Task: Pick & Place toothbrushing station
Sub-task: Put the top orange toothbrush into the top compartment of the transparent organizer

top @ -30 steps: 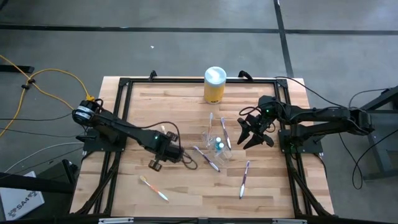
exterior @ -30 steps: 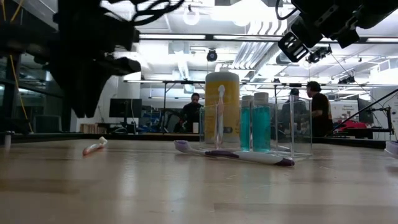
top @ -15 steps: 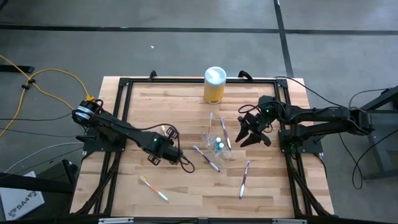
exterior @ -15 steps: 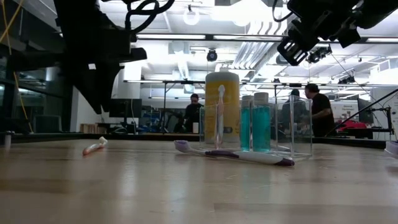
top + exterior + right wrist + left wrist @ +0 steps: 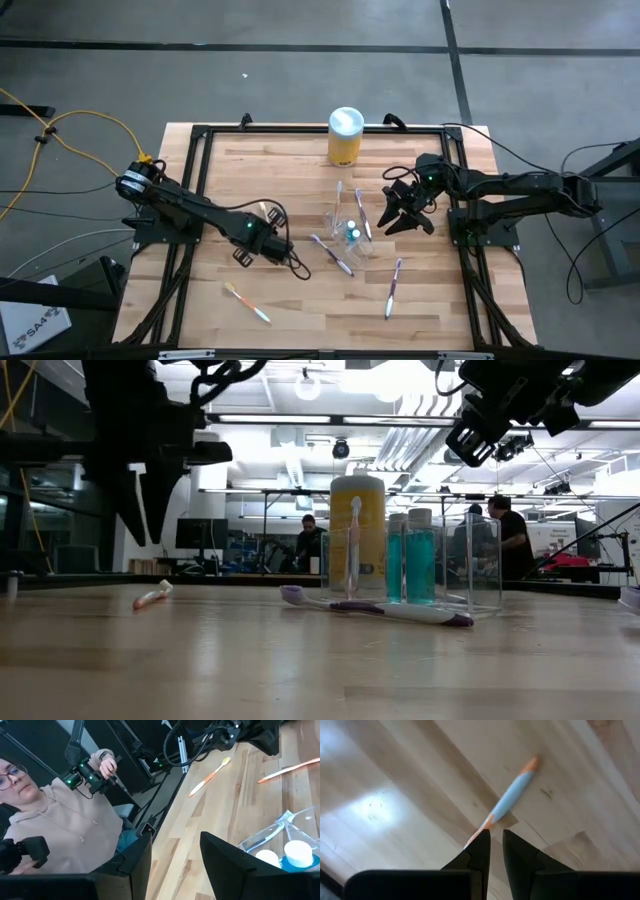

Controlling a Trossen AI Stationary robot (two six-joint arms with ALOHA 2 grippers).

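While the left gripper [image 5: 243,256] is held above the surface [image 5: 300,300], fingers nearly closed and empty, the right gripper [image 5: 396,214] is poised open beside the clear cup [image 5: 345,228]; six toothbrushes are counted.

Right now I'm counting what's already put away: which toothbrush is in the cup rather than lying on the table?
The pink-and-white toothbrush standing upright in the clear cup, beside the blue tube. The others lie flat on the table.
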